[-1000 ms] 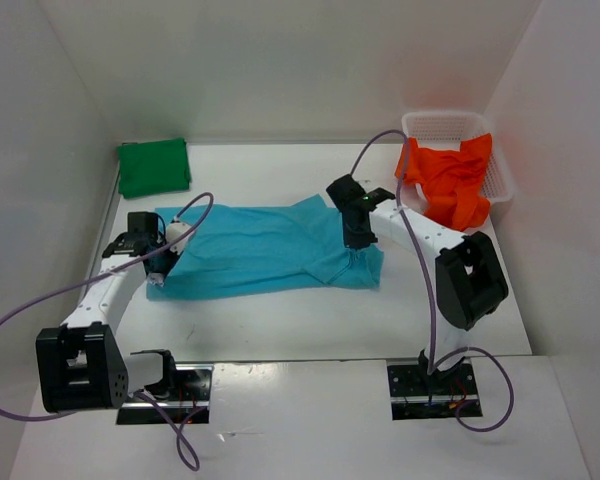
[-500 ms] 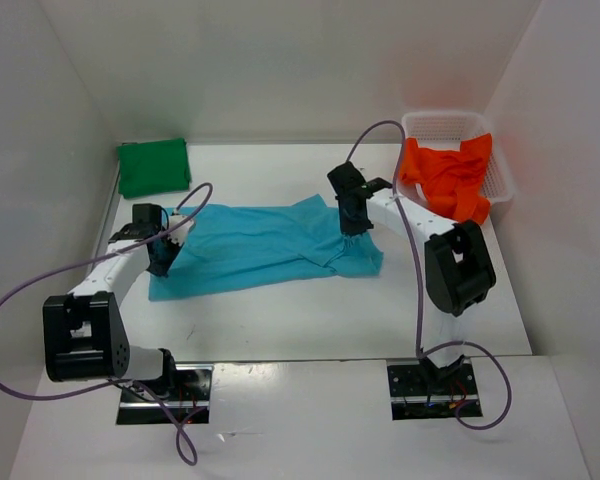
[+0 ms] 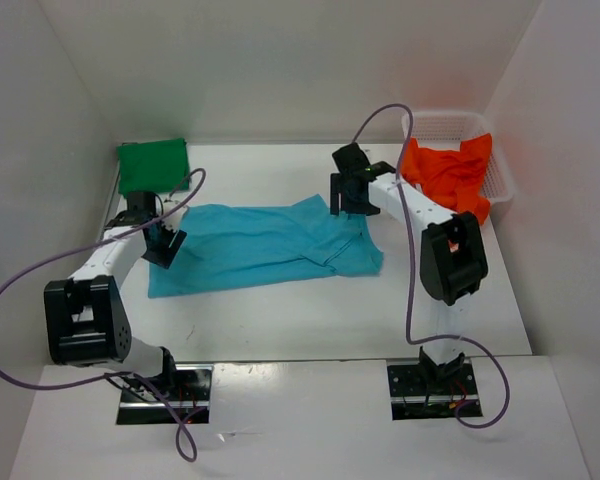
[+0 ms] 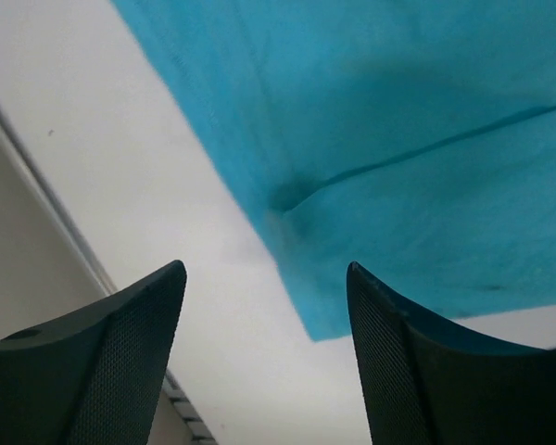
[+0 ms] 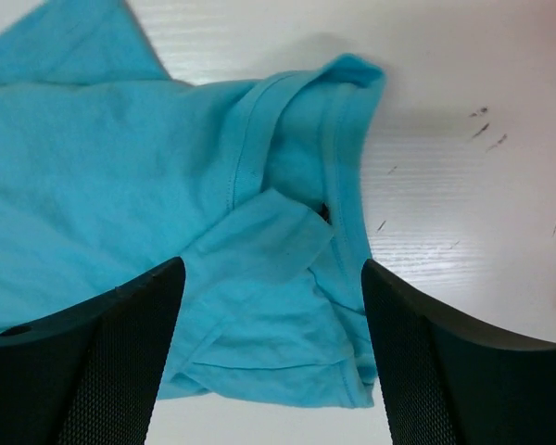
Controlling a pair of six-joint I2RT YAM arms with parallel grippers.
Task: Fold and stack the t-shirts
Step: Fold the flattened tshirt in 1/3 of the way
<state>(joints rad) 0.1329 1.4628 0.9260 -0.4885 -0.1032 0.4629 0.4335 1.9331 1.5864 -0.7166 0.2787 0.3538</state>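
Far L, at the back corner of the table [image 3: 280, 320], a dark green t-shirt [image 3: 153, 166] is seen folded into a compact square, well apart from the R arm. Just in front of it, the L gripper [image 3: 163, 240] is held low over the L end of the turquoise-blue t-shirt [image 3: 265, 245]. In the wrist view its fingers are spread wide w/ nothing pinched, and the tee's L edge & a corner are seen lying on the white surface between them. The turquoise-blue t-shirt is laid out across the table centre, lengthwise L to R and mostly flat, w/ a crease line near its L end and its R end rumpled. Over that R end, toward the back edge, the R gripper [image 3: 348, 195] is positioned. Its fingers are likewise spread w/ nothing gripped, and a stitched hem & a doubled-over flap of cloth are seen below. Far R, at the back corner, a bright orange-red t-shirt [image 3: 445, 178] is bunched in a white mesh basket [image 3: 442, 120], w/ part draped over the near rim
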